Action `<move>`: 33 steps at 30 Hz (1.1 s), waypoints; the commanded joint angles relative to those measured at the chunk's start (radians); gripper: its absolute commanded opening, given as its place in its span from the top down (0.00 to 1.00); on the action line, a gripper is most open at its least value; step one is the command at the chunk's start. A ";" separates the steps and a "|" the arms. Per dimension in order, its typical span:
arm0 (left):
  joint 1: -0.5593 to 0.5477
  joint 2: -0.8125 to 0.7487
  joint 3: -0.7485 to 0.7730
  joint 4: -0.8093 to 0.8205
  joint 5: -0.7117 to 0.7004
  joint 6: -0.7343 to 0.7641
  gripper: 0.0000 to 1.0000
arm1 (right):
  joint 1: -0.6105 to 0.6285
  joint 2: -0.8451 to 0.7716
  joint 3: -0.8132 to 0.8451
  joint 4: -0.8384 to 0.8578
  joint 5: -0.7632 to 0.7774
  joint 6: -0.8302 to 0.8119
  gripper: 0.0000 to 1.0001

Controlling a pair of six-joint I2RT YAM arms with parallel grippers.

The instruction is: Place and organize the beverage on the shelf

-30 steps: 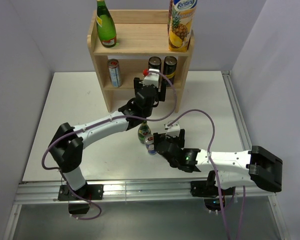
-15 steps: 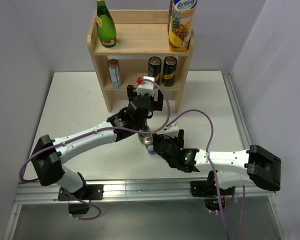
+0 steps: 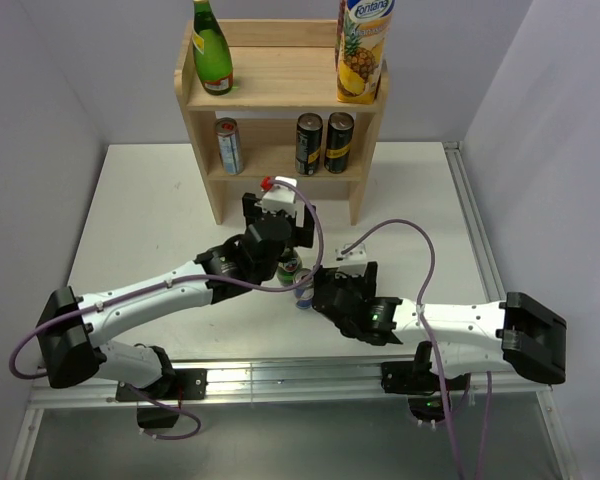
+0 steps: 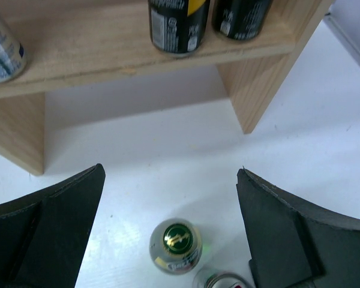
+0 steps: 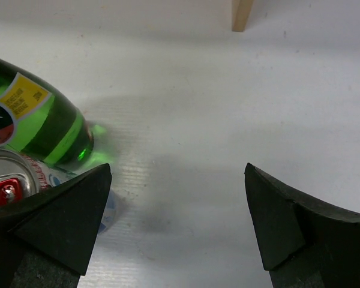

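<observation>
The light-wood shelf [image 3: 280,92] stands at the back; its lower board also shows in the left wrist view [image 4: 108,60]. Its top holds a green bottle [image 3: 212,45] and a juice carton [image 3: 363,50]. Its lower tier holds a slim can [image 3: 229,146] and two dark cans [image 3: 325,142]. A small green bottle [image 3: 289,265] [image 4: 176,243] and a can [image 3: 302,292] [image 4: 222,280] stand together on the table. My left gripper [image 3: 283,256] [image 4: 171,204] is open above the small bottle. My right gripper [image 3: 315,290] [image 5: 177,198] is open and empty, with the can [image 5: 6,180] and bottle [image 5: 42,126] by its left finger.
The white table [image 3: 160,220] is walled in by grey panels at the left, back and right. A shelf leg [image 5: 242,15] shows at the top of the right wrist view. Both arms meet near the table's middle front.
My left arm has drawn back from the shelf's lower tier toward the near side and now hangs over the small bottle. The right arm has hardly moved.
</observation>
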 commanded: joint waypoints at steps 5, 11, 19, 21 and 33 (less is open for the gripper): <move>-0.020 -0.094 -0.060 -0.050 -0.017 -0.060 0.01 | 0.031 -0.092 0.136 -0.248 0.144 0.184 0.01; -0.033 -0.143 -0.079 -0.085 -0.023 -0.080 0.01 | 0.094 -0.135 0.237 -0.506 0.153 0.344 0.01; -0.040 -0.192 -0.131 -0.124 -0.028 -0.110 0.01 | 0.319 -0.054 0.343 -0.776 0.158 0.646 0.01; -0.040 -0.206 -0.146 -0.127 -0.029 -0.119 0.01 | 0.372 0.010 0.389 -0.830 0.165 0.721 0.00; -0.041 -0.268 -0.192 -0.158 -0.025 -0.142 0.01 | 0.487 0.209 0.374 -0.619 0.109 0.684 0.00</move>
